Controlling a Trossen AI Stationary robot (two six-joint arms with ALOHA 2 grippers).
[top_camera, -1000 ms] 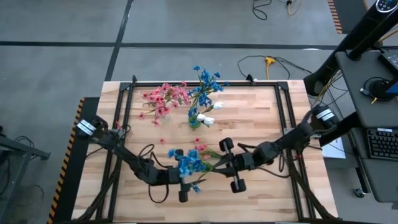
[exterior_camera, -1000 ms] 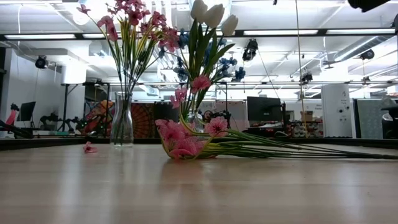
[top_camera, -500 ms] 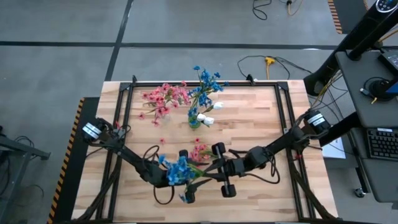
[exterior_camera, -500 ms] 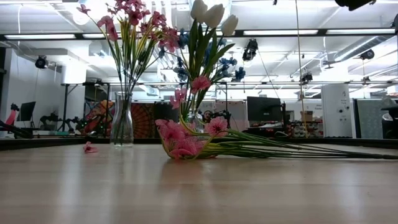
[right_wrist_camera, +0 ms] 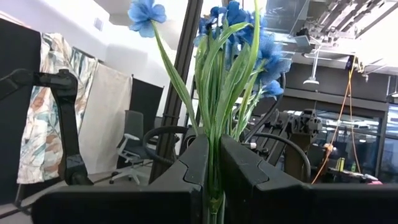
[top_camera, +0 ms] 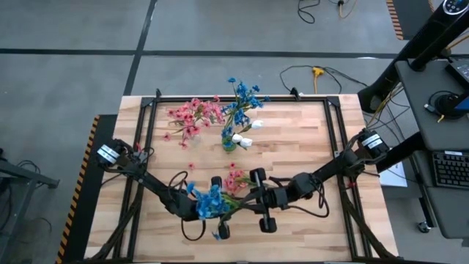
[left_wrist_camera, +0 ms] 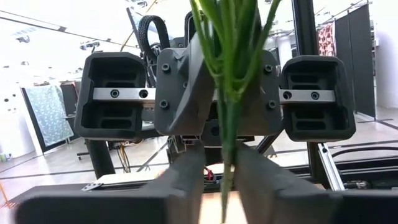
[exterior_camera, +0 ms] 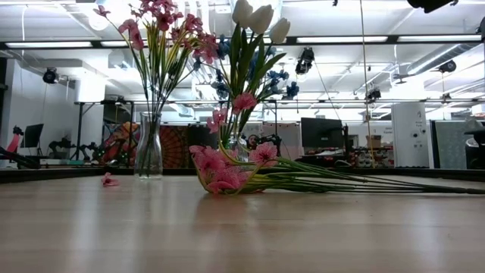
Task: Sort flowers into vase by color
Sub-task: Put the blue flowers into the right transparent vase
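A blue flower sprig (top_camera: 212, 199) with green stems hangs above the table's near middle, between both grippers. My right gripper (top_camera: 248, 201) comes from the right and is shut on its stems. My left gripper (top_camera: 233, 206) comes from the left and is still closing around the same stems (left_wrist_camera: 227, 124). Pink flowers (top_camera: 234, 178) lie flat on the table just beyond them. A glass vase (exterior_camera: 148, 148) holds pink flowers (top_camera: 192, 116). A second vase (top_camera: 229, 143) holds blue flowers and white tulips (exterior_camera: 258, 17). My left gripper is closing its two fingers on the sprig's stem bundle near its cut end (left_wrist_camera: 227, 177), below the right gripper's hold. The fingers slant slightly upward from the table's left and lie across the stems. The sprig is clear of the table. My right gripper pinches the green stems (right_wrist_camera: 215, 163) between its two fingers, coming from the table's right and slanting upward. The blue blossoms (right_wrist_camera: 239, 28) stand up beyond the fingertips. The sprig is lifted clear of the table.
A black frame rail (top_camera: 242, 98) runs around the wooden table top. One loose pink blossom (exterior_camera: 109, 180) lies near the glass vase. The pink flowers' long stems (exterior_camera: 356, 182) stretch across the table. Bare wood lies toward the near edge.
My right gripper has carried the blue sprig toward the table's left, up to my left gripper. The blossoms now sit over the left gripper. Both arms have kept still for the last half second.
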